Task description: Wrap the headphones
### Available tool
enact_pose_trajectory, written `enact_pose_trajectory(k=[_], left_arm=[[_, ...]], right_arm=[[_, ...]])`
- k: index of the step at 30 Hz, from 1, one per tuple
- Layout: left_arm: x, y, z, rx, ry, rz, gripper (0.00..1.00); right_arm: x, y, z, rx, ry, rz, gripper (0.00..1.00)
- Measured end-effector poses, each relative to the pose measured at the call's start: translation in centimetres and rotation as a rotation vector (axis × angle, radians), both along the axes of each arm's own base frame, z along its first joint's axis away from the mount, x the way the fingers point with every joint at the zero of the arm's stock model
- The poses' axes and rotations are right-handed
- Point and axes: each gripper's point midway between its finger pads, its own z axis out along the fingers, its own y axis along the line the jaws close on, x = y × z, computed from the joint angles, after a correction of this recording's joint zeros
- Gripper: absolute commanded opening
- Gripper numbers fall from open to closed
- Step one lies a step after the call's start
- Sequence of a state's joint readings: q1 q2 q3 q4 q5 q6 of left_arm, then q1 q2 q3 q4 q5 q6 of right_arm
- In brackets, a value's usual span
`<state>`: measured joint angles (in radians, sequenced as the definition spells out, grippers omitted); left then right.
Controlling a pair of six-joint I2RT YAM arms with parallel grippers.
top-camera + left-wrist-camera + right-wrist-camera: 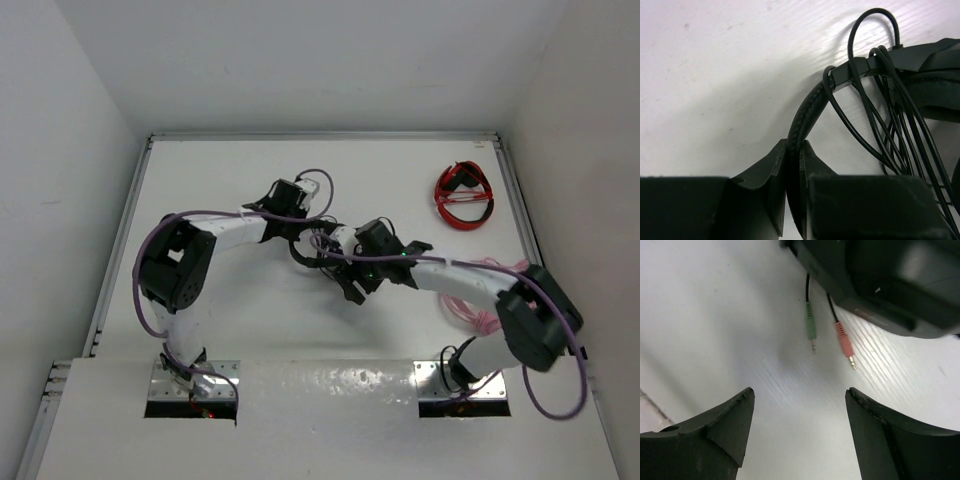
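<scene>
Stitching ran along the padded headband point(807, 112) of the black headphones point(920, 60). Their thin black cable point(897, 125) was looped several times over the band where it meets the earcup. The cable ended in two small plugs, one green point(811, 326) and one pink point(842, 339). Both hung free just above the white table point(240, 330).

From above, the headphones sat near the middle of the table, between the two claws. The left claw point(794, 165) was pressed together on the headband, pinching its edge between both fingers. The right claw point(800, 430) stood spread wide with nothing between its fingers, the plugs just beyond its tips.

In the overhead view the arms covered most of the headphones, so their shape was hard to make out there. The earcup was cut off at the right edge of the left wrist view. A dark blurred bulk point(880, 280) filled the upper right of the right wrist view, and whether it was earcup or arm could not be told.

Red headphones point(463, 195) lay well apart at the far right of the table. A pink cable point(478, 300) lay partly hidden under the right arm.
</scene>
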<state>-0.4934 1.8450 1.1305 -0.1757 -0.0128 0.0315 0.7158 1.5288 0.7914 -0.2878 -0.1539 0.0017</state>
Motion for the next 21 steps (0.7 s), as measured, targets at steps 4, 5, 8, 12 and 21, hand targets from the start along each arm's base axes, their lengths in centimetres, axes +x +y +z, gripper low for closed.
enact_pose_trajectory(k=[4,5,8,12,21], left_arm=[[-0.7,-2.3,0.1,0.032,-0.059,-0.048,0.0],[-0.8,-3.0,0.2,0.037,-0.078,-0.061,0.0],[-1.5,-4.6,0.2,0.055,-0.123,-0.093,0.0],[-2.2,-5.2,-0.2,0.084,-0.152,-0.111,0.38],[-4.0,-3.1,-0.8,0.164,-0.077,-0.122,0.81]], right_arm=[[0.3,-0.9,4.6,0.09,-0.152,-0.059,0.78],[0.8,-1.1,5.9,0.112,-0.201,-0.083,0.79],[2.4,-2.0,10.0,0.171,-0.343,-0.179,0.84],[4.0,-4.0,11.8,0.167,-0.429,-0.294,0.85],[6.0,-8.4,12.1,0.052,-0.509,-0.518,0.94]])
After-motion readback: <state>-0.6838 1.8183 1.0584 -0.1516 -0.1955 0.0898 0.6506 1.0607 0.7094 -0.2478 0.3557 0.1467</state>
